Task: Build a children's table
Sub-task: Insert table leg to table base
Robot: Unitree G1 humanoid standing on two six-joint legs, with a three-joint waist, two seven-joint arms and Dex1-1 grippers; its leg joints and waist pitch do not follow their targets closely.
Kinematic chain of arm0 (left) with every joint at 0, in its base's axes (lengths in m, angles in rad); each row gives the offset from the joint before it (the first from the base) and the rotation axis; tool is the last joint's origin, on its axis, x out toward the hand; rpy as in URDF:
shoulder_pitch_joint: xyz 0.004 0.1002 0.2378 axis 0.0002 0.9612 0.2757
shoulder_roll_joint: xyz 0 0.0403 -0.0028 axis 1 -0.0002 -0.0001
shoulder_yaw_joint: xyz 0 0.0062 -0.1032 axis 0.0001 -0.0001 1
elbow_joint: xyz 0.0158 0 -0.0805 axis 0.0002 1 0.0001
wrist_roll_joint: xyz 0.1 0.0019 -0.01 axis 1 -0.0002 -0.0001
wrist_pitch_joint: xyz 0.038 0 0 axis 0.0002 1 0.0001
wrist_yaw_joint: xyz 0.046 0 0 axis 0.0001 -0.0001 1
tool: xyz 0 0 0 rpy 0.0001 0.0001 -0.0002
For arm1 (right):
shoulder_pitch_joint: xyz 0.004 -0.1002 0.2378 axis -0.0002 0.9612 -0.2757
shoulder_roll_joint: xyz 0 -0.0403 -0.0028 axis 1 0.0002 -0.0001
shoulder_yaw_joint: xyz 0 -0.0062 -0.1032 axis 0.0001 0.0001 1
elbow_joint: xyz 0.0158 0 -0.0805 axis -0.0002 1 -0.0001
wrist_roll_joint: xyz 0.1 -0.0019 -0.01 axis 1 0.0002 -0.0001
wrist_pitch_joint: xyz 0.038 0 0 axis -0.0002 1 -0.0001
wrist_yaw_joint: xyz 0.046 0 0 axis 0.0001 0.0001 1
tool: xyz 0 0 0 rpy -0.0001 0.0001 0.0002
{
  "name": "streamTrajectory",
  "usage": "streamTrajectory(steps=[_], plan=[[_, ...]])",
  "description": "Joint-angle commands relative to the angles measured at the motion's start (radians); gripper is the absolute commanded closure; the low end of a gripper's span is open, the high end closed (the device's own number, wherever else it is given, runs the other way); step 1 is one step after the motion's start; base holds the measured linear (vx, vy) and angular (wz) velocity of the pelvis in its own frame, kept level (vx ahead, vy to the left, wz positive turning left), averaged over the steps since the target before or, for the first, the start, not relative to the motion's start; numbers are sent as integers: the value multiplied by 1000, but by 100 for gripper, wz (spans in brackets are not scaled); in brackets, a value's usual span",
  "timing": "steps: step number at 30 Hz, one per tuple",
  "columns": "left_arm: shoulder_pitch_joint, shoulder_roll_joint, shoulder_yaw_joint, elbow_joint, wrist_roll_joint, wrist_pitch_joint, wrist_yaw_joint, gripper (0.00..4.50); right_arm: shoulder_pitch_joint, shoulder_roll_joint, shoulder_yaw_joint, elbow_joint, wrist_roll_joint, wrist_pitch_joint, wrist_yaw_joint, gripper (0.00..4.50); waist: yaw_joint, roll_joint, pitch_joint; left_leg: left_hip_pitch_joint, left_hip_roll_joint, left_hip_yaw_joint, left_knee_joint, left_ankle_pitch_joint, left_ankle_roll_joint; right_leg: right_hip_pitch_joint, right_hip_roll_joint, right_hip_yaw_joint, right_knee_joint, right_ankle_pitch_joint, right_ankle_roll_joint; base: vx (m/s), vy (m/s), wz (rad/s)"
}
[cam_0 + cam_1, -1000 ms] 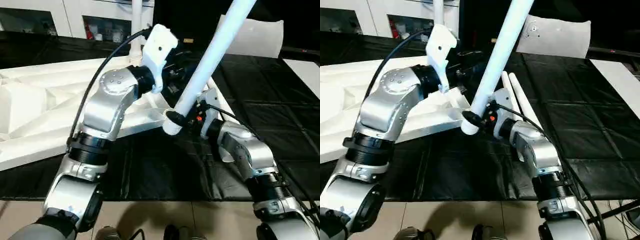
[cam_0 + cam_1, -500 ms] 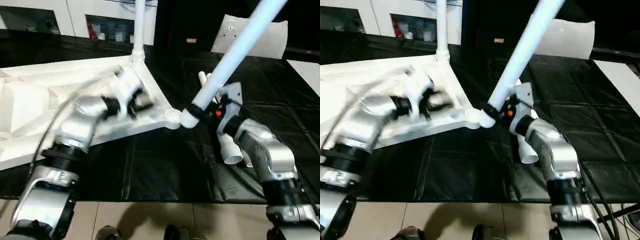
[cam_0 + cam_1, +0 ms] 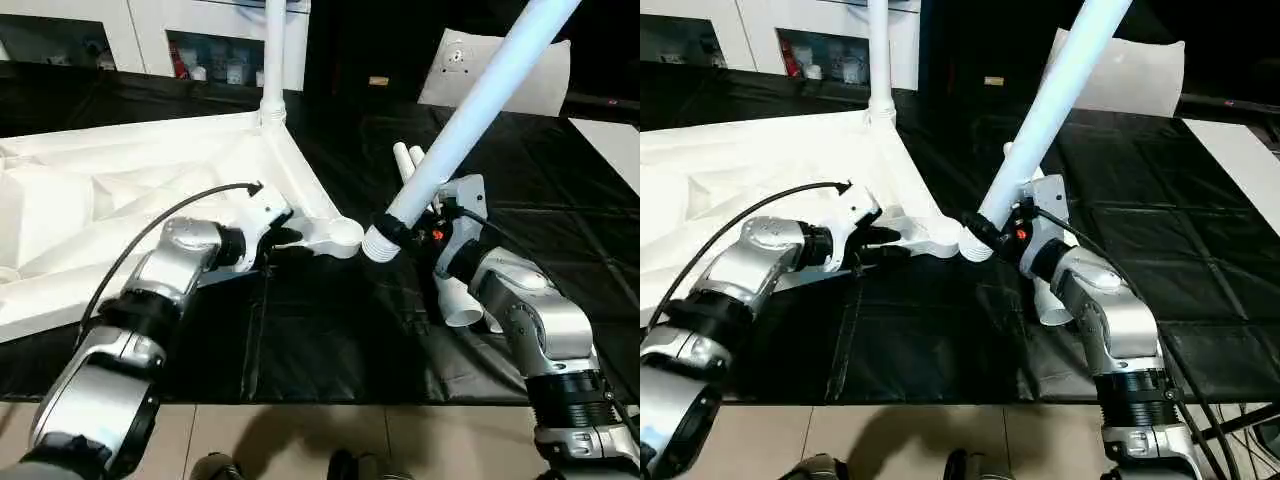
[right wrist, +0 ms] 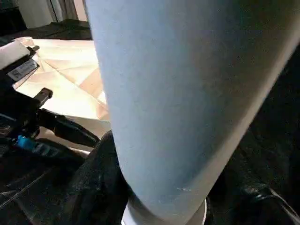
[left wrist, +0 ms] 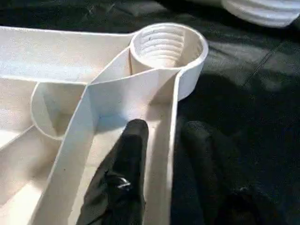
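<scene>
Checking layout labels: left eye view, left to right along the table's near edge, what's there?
Tabletop → left claw → empty corner socket → leg held by right claw → right claw → spare legs lying on the mat.

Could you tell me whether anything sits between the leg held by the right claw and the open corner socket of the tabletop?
Nothing visible does. The leg has its threaded end right beside the empty corner socket, which is open and unblocked.
</scene>
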Motion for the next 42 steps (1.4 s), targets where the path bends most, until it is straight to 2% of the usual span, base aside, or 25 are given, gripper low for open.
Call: streamTrajectory(steps=[1, 7, 9, 13, 15, 18, 19, 21, 23, 24, 30, 33, 34, 37, 40, 42], plan=[[-7, 4, -9, 27, 20, -8, -2, 322, 0, -12, -5, -34, 0, 7, -6, 260, 3, 16, -89, 5, 2, 7, -69, -201, 27, 74, -57, 46, -79, -396, -103, 0, 0, 0], [-25, 17, -12, 86, 43, -39, 13, 370, -5, -16, 4, -26, -6, 3, 1, 260, 3, 14, -90, 4, 2, 7, -68, -198, 29, 73, -58, 45, -82, -416, -95, 0, 0, 0], [-30, 17, -7, 97, 45, -44, 22, 387, -6, -16, 6, -25, -7, 2, 2, 260, 3, 14, -88, 4, -1, 6, -68, -213, 28, 72, -58, 42, -89, -467, -75, 0, 0, 0], [-38, 15, 5, 102, 39, -40, 30, 412, -6, -17, 8, -26, -6, 2, 2, 260, 0, 13, -87, 5, 0, 5, -67, -224, 26, 69, -60, 39, -97, -518, -57, 0, 0, 0], [-40, 24, -13, 110, 62, -61, 36, 413, -5, -17, 9, -27, -6, 2, 3, 260, -1, 14, -87, 6, -1, 4, -67, -226, 28, 68, -60, 37, -100, -527, -52, 0, 0, 0], [-48, 20, 5, 130, 54, -66, 52, 413, -3, -18, 10, -29, -6, 4, 4, 260, -2, 13, -86, 5, -3, 4, -67, -236, 29, 68, -58, 34, -103, -541, -44, 0, 0, 0], [-49, 20, 7, 128, 49, -61, 43, 377, -2, -18, 11, -30, -5, 4, 5, 260, -3, 13, -85, 5, -2, 3, -67, -241, 29, 67, -59, 34, -104, -548, -42, 0, 0, 0], [-51, 22, 4, 126, 48, -48, 22, 376, 0, -20, 12, -32, -4, 6, 5, 260, -4, 13, -85, 7, -4, 3, -65, -245, 31, 66, -60, 32, -108, -562, -39, 0, 0, 0], [-49, 24, 3, 125, 45, -37, 8, 362, 1, -21, 14, -32, -4, 7, 6, 260, -5, 14, -84, 8, -3, 2, -67, -245, 31, 65, -60, 32, -107, -558, -41, 0, 0, 0], [-49, 24, 6, 124, 41, -30, 1, 336, 1, -21, 15, -32, -5, 7, 7, 260, -5, 14, -84, 8, -3, 3, -67, -248, 32, 64, -59, 31, -108, -558, -41, 0, 0, 0], [-53, 45, -17, 138, 77, -1, 9, 330, -1, -21, 17, -31, -5, 6, 7, 260, -5, 16, -85, 8, 1, 2, -69, -241, 31, 67, -60, 34, -100, -512, -62, 0, 0, 0], [-53, 44, -8, 137, 63, 1, -4, 330, -2, -21, 17, -30, -4, 6, 6, 260, -4, 16, -85, 8, 0, 3, -69, -242, 32, 68, -61, 35, -100, -506, -70, 0, 0, 0], [-52, 45, -10, 133, 60, 1, -21, 359, -2, -21, 17, -30, -4, 5, 6, 260, -4, 16, -85, 8, -1, 3, -69, -243, 32, 68, -61, 35, -100, -509, -69, 0, 0, 0], [-44, 46, -15, 119, 55, -9, -53, 366, -3, -21, 17, -29, -4, 6, 6, 260, -4, 17, -85, 8, -1, 2, -70, -241, 30, 68, -61, 35, -101, -513, -67, 0, 0, 0], [-29, 50, -28, 91, 51, -7, -111, 408, -2, -23, 18, -27, -4, 4, 8, 260, -3, 19, -87, 9, 3, 2, -71, -235, 29, 69, -62, 38, -94, -473, -87, 0, 0, 0], [-23, 53, -39, 83, 55, -4, -128, 411, -2, -23, 18, -28, -4, 5, 8, 260, -3, 20, -89, 8, 6, 3, -72, -228, 25, 70, -61, 41, -88, -436, -101, 0, 0, 0]])
